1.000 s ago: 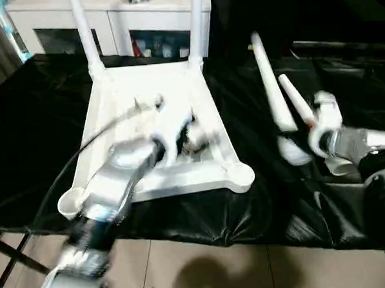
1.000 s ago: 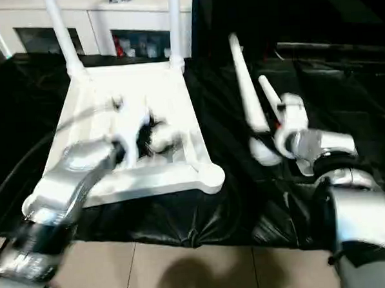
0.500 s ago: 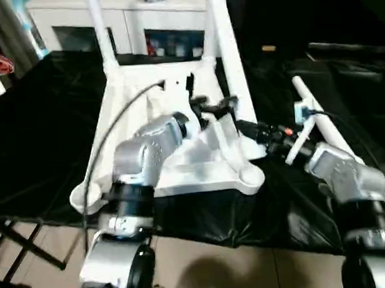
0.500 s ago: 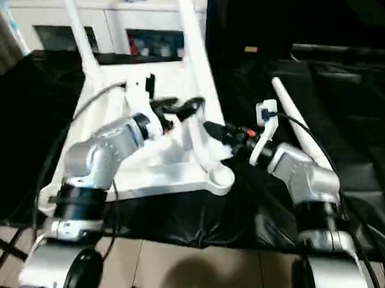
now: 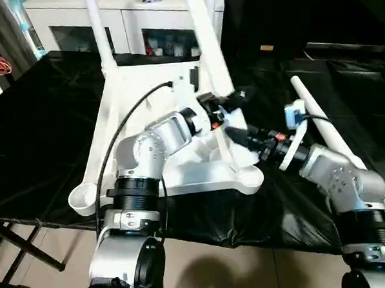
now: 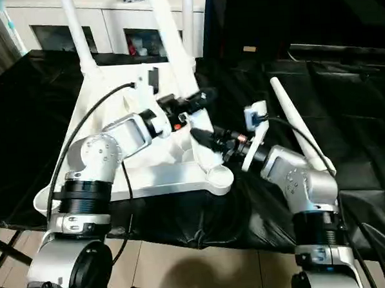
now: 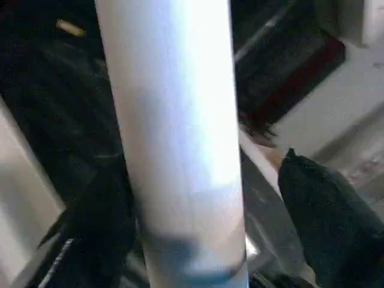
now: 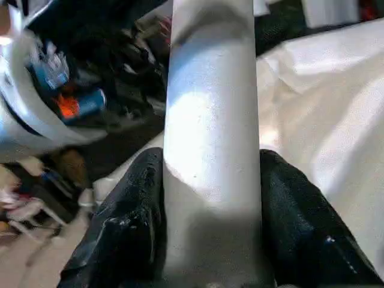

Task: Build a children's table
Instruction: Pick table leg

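The children's table lies upside down on black cloth, its ribbed top (image 5: 132, 95) facing up. Two legs stand upright in the far corner sockets (image 6: 70, 28) (image 6: 187, 15). A third white leg (image 5: 203, 34) leans over the top, its lower end close above the near right socket (image 5: 249, 174). My right gripper (image 5: 238, 135) is shut on this leg low down, its fingers (image 8: 132, 222) pressed to both sides. Just above, my left gripper (image 5: 224, 103) stands open around the same leg (image 7: 174, 120), with one finger (image 7: 318, 228) clear of it. Another leg (image 5: 320, 121) lies loose on the cloth to the right.
A white glass-doored cabinet (image 5: 141, 17) stands behind the table. The near left socket (image 5: 82, 200) sits at the cloth's front edge. A black stand's legs (image 5: 17, 250) cross the tiled floor at lower left. A black cable (image 5: 124, 128) loops from my left arm over the top.
My right gripper has carried one leg from the cloth on the right over to the table's near right corner. My left gripper rose a little and turned to that leg. The camera also shifted.
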Controlling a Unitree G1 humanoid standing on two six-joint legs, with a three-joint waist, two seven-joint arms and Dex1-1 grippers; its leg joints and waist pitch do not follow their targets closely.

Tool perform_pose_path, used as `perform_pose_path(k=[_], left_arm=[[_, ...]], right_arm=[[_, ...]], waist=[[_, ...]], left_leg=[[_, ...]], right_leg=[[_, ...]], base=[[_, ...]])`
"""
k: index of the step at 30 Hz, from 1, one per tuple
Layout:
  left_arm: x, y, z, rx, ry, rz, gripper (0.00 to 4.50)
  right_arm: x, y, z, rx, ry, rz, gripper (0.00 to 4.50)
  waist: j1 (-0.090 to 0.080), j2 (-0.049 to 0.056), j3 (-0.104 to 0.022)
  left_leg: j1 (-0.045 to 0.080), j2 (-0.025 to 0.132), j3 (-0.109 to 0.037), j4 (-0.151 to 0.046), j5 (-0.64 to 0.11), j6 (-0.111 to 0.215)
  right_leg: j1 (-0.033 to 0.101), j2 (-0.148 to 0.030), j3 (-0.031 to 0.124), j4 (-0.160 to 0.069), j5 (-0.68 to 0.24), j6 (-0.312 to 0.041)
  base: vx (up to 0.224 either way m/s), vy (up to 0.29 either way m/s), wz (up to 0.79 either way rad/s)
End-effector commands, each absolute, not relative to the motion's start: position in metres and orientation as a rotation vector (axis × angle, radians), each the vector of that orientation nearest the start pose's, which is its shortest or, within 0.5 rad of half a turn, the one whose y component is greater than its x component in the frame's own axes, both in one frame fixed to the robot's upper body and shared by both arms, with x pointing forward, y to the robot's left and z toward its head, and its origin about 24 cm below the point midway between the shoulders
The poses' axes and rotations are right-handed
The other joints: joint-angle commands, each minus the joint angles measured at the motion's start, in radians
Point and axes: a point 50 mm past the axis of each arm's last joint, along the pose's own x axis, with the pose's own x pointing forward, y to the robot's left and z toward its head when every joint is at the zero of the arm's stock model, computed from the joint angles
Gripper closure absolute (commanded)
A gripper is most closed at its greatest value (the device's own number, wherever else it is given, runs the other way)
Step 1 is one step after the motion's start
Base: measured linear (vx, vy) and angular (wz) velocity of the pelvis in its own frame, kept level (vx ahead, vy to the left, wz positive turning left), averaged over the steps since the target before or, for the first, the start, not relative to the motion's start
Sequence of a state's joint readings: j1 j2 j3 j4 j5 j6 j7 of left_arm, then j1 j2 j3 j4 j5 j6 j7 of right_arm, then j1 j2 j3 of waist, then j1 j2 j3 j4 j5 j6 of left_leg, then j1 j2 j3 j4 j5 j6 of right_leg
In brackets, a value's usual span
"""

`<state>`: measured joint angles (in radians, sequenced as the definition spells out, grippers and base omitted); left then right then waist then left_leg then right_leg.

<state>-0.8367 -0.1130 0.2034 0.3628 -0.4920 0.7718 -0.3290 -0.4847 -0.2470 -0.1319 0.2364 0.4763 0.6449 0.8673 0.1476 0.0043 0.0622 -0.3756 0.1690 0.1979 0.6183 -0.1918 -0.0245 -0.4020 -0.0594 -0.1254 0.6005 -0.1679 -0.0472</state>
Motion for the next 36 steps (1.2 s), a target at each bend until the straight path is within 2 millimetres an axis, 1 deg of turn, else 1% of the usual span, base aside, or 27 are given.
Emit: perform_pose_path(k=[1, 2, 6, 7, 9, 11, 12, 13, 14, 15, 17, 18, 19, 20, 21, 22, 23, 24, 25, 26, 27, 28, 29, 30, 31, 33, 36], left_arm=[[0.363, 0.042, 0.160, -0.555, 0.271, -0.669, 1.02], [0.365, 0.044, 0.161, -0.552, 0.267, -0.645, 1.26], [0.370, 0.048, 0.161, -0.562, 0.259, -0.555, 1.41], [0.371, 0.049, 0.161, -0.566, 0.257, -0.533, 1.66], [0.373, 0.052, 0.161, -0.576, 0.249, -0.496, 1.74], [0.374, 0.052, 0.161, -0.583, 0.249, -0.480, 1.99], [0.374, 0.052, 0.161, -0.583, 0.249, -0.476, 1.99], [0.374, 0.052, 0.161, -0.582, 0.251, -0.471, 2.20], [0.375, 0.052, 0.161, -0.584, 0.252, -0.472, 2.25], [0.375, 0.052, 0.161, -0.587, 0.253, -0.474, 2.25], [0.375, 0.052, 0.161, -0.587, 0.250, -0.475, 2.44], [0.375, 0.052, 0.161, -0.585, 0.248, -0.472, 2.50], [0.375, 0.052, 0.161, -0.580, 0.245, -0.476, 2.53], [0.375, 0.052, 0.161, -0.575, 0.241, -0.485, 2.56], [0.375, 0.052, 0.161, -0.575, 0.241, -0.485, 2.58], [0.374, 0.051, 0.163, -0.556, 0.226, -0.514, 2.58], [0.374, 0.051, 0.163, -0.556, 0.226, -0.514, 2.59], [0.373, 0.050, 0.164, -0.536, 0.211, -0.550, 2.59], [0.371, 0.049, 0.167, -0.491, 0.186, -0.633, 2.59], [0.369, 0.048, 0.169, -0.466, 0.176, -0.684, 2.60], [0.366, 0.047, 0.170, -0.440, 0.173, -0.751, 2.60], [0.366, 0.047, 0.170, -0.439, 0.174, -0.759, 2.60], [0.364, 0.047, 0.171, -0.432, 0.179, -0.806, 2.60], [0.362, 0.046, 0.173, -0.425, 0.181, -0.854, 2.61], [0.359, 0.045, 0.174, -0.391, 0.180, -0.919, 2.61], [0.356, 0.044, 0.175, -0.367, 0.182, -0.981, 2.61], [0.355, 0.044, 0.180, -0.356, 0.168, -1.022, 2.61]], right_arm=[[0.321, -0.143, 0.109, 0.321, 0.184, 0.885, 2.59], [0.322, -0.140, 0.109, 0.303, 0.176, 0.874, 2.59], [0.323, -0.125, 0.112, 0.280, 0.166, 0.847, 2.59], [0.322, -0.120, 0.113, 0.271, 0.165, 0.842, 2.59], [0.322, -0.112, 0.114, 0.255, 0.155, 0.831, 2.59], [0.323, -0.108, 0.114, 0.222, 0.144, 0.808, 2.59], [0.323, -0.106, 0.114, 0.219, 0.142, 0.800, 2.59], [0.324, -0.104, 0.114, 0.217, 0.139, 0.786, 2.59], [0.324, -0.103, 0.114, 0.212, 0.135, 0.780, 2.59], [0.325, -0.101, 0.115, 0.211, 0.133, 0.773, 2.59], [0.325, -0.100, 0.115, 0.201, 0.130, 0.762, 2.59], [0.326, -0.100, 0.115, 0.198, 0.130, 0.757, 2.59], [0.326, -0.100, 0.115, 0.198, 0.131, 0.757, 2.59], [0.326, -0.101, 0.115, 0.210, 0.134, 0.763, 2.24], [0.326, -0.101, 0.115, 0.210, 0.134, 0.763, 2.03], [0.327, -0.104, 0.115, 0.220, 0.136, 0.766, 1.89], [0.327, -0.104, 0.115, 0.220, 0.136, 0.766, 1.89], [0.327, -0.107, 0.116, 0.235, 0.141, 0.777, 1.82], [0.327, -0.114, 0.119, 0.256, 0.143, 0.813, 1.82], [0.326, -0.118, 0.121, 0.269, 0.142, 0.847, 1.54], [0.323, -0.125, 0.124, 0.290, 0.152, 0.924, 1.47], [0.322, -0.126, 0.124, 0.293, 0.155, 0.936, 1.45], [0.318, -0.130, 0.125, 0.296, 0.172, 0.995, 1.45], [0.315, -0.133, 0.125, 0.295, 0.188, 1.042, 1.45], [0.311, -0.138, 0.125, 0.292, 0.218, 1.102, 1.45], [0.309, -0.143, 0.125, 0.275, 0.249, 1.144, 1.45], [0.308, -0.147, 0.125, 0.254, 0.284, 1.182, 1.45]], waist=[[0.002, -0.016, -0.081], [-0.001, -0.018, -0.080], [-0.002, -0.015, -0.082], [-0.002, -0.013, -0.082], [-0.003, -0.012, -0.083], [-0.004, -0.011, -0.083], [-0.005, -0.011, -0.084], [-0.004, -0.009, -0.084], [-0.005, -0.009, -0.083], [-0.004, -0.010, -0.084], [-0.004, -0.010, -0.083], [-0.005, -0.012, -0.082], [-0.005, -0.011, -0.082], [-0.005, -0.011, -0.081], [-0.005, -0.012, -0.081], [-0.005, -0.011, -0.081], [-0.005, -0.011, -0.081], [-0.005, -0.010, -0.081], [-0.004, -0.011, -0.081], [-0.003, -0.011, -0.081], [0.000, -0.012, -0.081], [0.003, -0.010, -0.081], [0.001, -0.011, -0.081], [0.002, -0.015, -0.082], [0.003, -0.018, -0.083], [0.003, -0.019, -0.083], [0.001, -0.020, -0.082]], left_leg=[[0.014, 0.071, -0.044, -0.066, -0.083, 0.070], [0.014, 0.071, -0.044, -0.067, -0.086, 0.068], [0.013, 0.072, -0.045, -0.068, -0.075, 0.074], [0.013, 0.072, -0.045, -0.068, -0.075, 0.073], [0.013, 0.076, -0.047, -0.069, -0.071, 0.070], [0.014, 0.078, -0.047, -0.069, -0.067, 0.071], [0.014, 0.077, -0.045, -0.069, -0.065, 0.068], [0.014, 0.077, -0.045, -0.068, -0.064, 0.068], [0.014, 0.077, -0.045, -0.069, -0.064, 0.068], [0.014, 0.078, -0.045, -0.069, -0.064, 0.067], [0.012, 0.078, -0.045, -0.070, -0.068, 0.067], [0.012, 0.077, -0.045, -0.070, -0.071, 0.066], [0.014, 0.077, -0.044, -0.070, -0.075, 0.065], [0.013, 0.076, -0.044, -0.070, -0.075, 0.065], [0.013, 0.077, -0.044, -0.070, -0.076, 0.066], [0.013, 0.077, -0.045, -0.071, -0.078, 0.066], [0.014, 0.077, -0.045, -0.071, -0.079, 0.066], [0.015, 0.078, -0.045, -0.071, -0.079, 0.062], [0.016, 0.077, -0.044, -0.071, -0.078, 0.069], [0.017, 0.075, -0.044, -0.071, -0.078, 0.074], [0.017, 0.076, -0.042, -0.070, -0.076, 0.080], [0.017, 0.079, -0.043, -0.070, -0.069, 0.078], [0.015, 0.079, -0.043, -0.070, -0.066, 0.078], [0.013, 0.076, -0.042, -0.068, -0.061, 0.085], [0.011, 0.077, -0.042, -0.066, -0.050, 0.093], [0.011, 0.076, -0.042, -0.065, -0.044, 0.097], [0.010, 0.074, -0.040, -0.063, -0.050, 0.092]], right_leg=[[0.057, -0.113, 0.064, -0.094, -0.336, -0.054], [0.057, -0.114, 0.065, -0.095, -0.337, -0.051], [0.057, -0.116, 0.067, -0.090, -0.300, -0.064], [0.057, -0.116, 0.068, -0.090, -0.298, -0.066], [0.057, -0.117, 0.069, -0.086, -0.269, -0.076], [0.056, -0.118, 0.070, -0.083, -0.243, -0.088], [0.056, -0.118, 0.071, -0.081, -0.230, -0.095], [0.055, -0.119, 0.072, -0.081, -0.225, -0.097], [0.056, -0.120, 0.072, -0.081, -0.219, -0.104], [0.057, -0.120, 0.073, -0.079, -0.213, -0.106], [0.059, -0.121, 0.073, -0.079, -0.211, -0.107], [0.059, -0.121, 0.073, -0.079, -0.215, -0.105], [0.059, -0.122, 0.074, -0.081, -0.221, -0.103], [0.059, -0.122, 0.074, -0.081, -0.223, -0.102], [0.059, -0.121, 0.074, -0.080, -0.225, -0.100], [0.059, -0.121, 0.074, -0.081, -0.230, -0.098], [0.058, -0.121, 0.074, -0.083, -0.235, -0.095], [0.058, -0.121, 0.074, -0.081, -0.235, -0.093], [0.058, -0.120, 0.074, -0.084, -0.238, -0.090], [0.059, -0.120, 0.074, -0.084, -0.245, -0.084], [0.059, -0.120, 0.076, -0.084, -0.250, -0.076], [0.060, -0.119, 0.076, -0.080, -0.237, -0.080], [0.060, -0.119, 0.076, -0.078, -0.226, -0.084], [0.064, -0.119, 0.074, -0.077, -0.214, -0.091], [0.065, -0.121, 0.076, -0.073, -0.204, -0.096], [0.064, -0.121, 0.074, -0.073, -0.210, -0.103], [0.064, -0.121, 0.072, -0.077, -0.240, -0.107]], base=[[0.000, 0.000, 0.00], [0.000, 0.000, 0.00], [0.000, 0.000, 0.00], [0.000, 0.000, 0.00], [0.000, 0.000, 0.00], [0.000, 0.000, 0.00], [0.000, 0.000, 0.00], [0.000, 0.000, 0.00], [0.000, 0.000, 0.00], [0.000, 0.000, 0.00], [0.000, 0.000, 0.00], [0.000, 0.000, 0.00], [0.000, 0.000, 0.00], [0.000, 0.000, 0.00], [0.000, 0.000, 0.00], [0.000, 0.000, 0.00], [0.000, 0.000, 0.00], [0.000, 0.000, 0.00], [0.000, 0.000, 0.00], [0.000, 0.000, 0.00], [0.000, 0.000, 0.00], [0.000, 0.000, 0.00], [0.000, 0.000, 0.00], [0.000, 0.000, 0.00], [0.000, 0.000, 0.00], [0.000, 0.000, 0.00], [0.000, 0.000, 0.00]])
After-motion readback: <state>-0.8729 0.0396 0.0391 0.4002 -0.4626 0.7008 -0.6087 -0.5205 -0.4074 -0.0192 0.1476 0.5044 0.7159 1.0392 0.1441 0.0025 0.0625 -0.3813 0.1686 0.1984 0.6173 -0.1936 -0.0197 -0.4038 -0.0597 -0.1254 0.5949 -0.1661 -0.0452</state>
